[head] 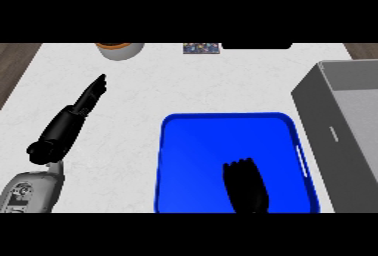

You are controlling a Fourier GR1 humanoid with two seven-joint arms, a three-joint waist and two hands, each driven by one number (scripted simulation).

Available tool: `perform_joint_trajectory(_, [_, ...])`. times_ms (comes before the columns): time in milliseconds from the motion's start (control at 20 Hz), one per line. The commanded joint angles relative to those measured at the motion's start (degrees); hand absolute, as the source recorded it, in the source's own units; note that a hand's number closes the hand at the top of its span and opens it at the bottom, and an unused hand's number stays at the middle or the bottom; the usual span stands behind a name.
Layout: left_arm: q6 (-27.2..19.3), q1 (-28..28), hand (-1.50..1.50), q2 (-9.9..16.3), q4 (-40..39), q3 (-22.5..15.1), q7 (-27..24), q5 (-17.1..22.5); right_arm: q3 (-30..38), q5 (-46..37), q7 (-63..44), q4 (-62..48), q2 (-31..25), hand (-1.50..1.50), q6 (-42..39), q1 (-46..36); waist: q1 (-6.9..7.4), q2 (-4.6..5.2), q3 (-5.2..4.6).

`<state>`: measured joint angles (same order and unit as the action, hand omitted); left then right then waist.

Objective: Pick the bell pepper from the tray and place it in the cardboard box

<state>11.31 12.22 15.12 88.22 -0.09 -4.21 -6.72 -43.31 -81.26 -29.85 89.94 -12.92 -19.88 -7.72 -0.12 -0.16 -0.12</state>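
Tray lies on the tabletop toward the near edge, right of centre. Box stands just beside the tray at the right edge. Right hand is over the tray's near part. Left hand is over the tabletop's left side, well apart from the tray. A pot, a small flat item and a flat object line the far edge.

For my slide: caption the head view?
Right hand over blue tray, grey box beside; left hand on counter.
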Motion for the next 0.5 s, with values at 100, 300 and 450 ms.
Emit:
perform_joint_trajectory(100, [0.30,0.80,0.00,-0.06,-0.10,-0.30,-0.40,-0.06,-16.87,8.96,24.82,9.31,-4.98,1.50,4.83,6.49,1.81,0.39,0.52])
perform_joint_trajectory(300, [0.24,0.17,0.00,0.23,-0.17,0.37,0.10,0.22,-21.00,11.94,36.13,20.47,-14.93,1.50,12.61,9.68,-0.01,-0.31,0.48])
perform_joint_trajectory(450, [-0.61,-1.23,0.00,-0.14,-0.99,0.47,-1.40,-0.47,-20.31,13.72,42.05,30.56,-24.29,1.50,19.00,11.94,-1.51,-0.30,0.32])
